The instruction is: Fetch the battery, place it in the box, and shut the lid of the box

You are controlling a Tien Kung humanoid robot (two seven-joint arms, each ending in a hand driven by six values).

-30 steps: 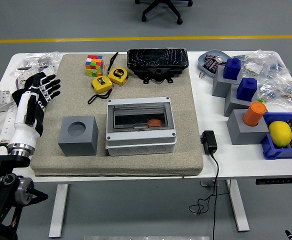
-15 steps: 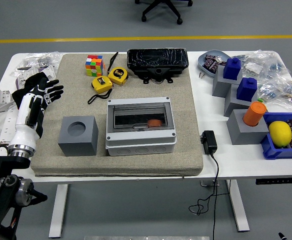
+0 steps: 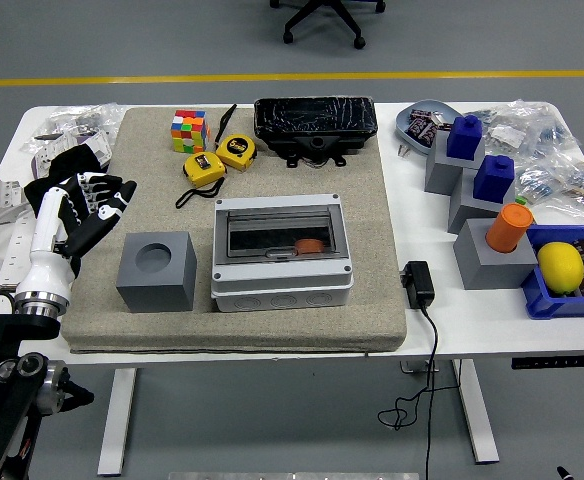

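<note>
**Lid shut, battery inside**

Left hand (image 3: 77, 205) over the mat's (image 3: 372, 300) left edge, fingers loosely spread, gripping nothing. Just right of it, a grey block (image 3: 155, 272) with a round hole on top, near the mat's front-left corner. Right again, toward the front edge: pale grey box (image 3: 282, 252), clear lid (image 3: 280, 234) lying flat and closed. Under the lid, an orange battery (image 3: 309, 245), short and cylindrical, on its side toward the box's right half.
</note>
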